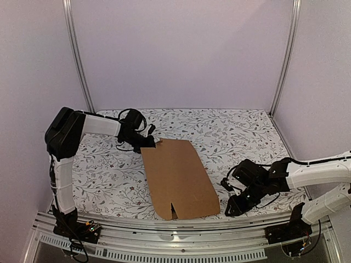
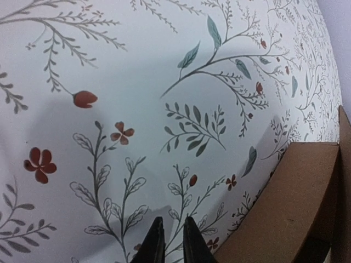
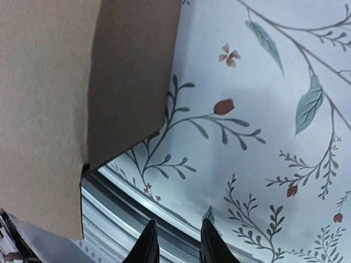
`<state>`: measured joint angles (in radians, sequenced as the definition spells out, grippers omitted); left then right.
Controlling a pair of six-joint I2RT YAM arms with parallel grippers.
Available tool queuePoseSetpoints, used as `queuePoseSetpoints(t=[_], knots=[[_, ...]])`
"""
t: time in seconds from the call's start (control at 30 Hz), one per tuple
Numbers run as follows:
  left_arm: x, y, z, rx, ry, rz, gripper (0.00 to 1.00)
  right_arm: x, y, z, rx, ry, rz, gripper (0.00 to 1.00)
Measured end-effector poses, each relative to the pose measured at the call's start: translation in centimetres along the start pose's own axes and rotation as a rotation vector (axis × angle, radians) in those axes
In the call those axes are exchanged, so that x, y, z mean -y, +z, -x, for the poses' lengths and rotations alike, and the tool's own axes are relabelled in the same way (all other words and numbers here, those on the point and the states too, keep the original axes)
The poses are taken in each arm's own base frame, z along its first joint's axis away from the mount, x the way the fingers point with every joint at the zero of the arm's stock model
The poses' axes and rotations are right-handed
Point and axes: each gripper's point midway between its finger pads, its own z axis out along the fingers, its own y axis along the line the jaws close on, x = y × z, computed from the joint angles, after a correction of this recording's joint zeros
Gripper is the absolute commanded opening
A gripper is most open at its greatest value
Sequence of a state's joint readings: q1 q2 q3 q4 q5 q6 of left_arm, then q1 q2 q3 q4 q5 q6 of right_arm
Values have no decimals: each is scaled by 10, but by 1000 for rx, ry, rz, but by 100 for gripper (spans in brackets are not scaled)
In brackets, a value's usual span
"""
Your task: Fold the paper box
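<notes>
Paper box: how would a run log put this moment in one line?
paper box: lies on table, not yet box-shaped | left claw: beside far-left corner, empty | right claw: beside near-right corner, empty

Worktop has a white floral cloth, grey-green leaves and small red flowers. Pale lilac walls left, far and right. Metal posts at far-left and far-right corners. Slotted aluminium rail along near edge.

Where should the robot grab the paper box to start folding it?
Probably the paper box by its near right corner, coming from the right with the right gripper. It lies flat, so only edges can be pinched, and that corner seems to lie just inside the front edge of the table.
</notes>
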<state>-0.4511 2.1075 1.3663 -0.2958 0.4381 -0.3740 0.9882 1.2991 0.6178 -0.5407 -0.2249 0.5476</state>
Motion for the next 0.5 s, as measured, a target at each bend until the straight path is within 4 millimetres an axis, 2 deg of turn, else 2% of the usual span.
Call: queuePoseSetpoints(t=[0.13, 0.3, 0.5], knots=[[0, 1, -2, 7, -9, -9, 12, -17, -6, -17, -34, -34, 112, 24], [-1, -1, -8, 7, -21, -10, 12, -40, -11, -14, -15, -70, 211, 24], [-2, -7, -17, 11, -37, -8, 11, -54, -8, -18, -29, -111, 255, 25]])
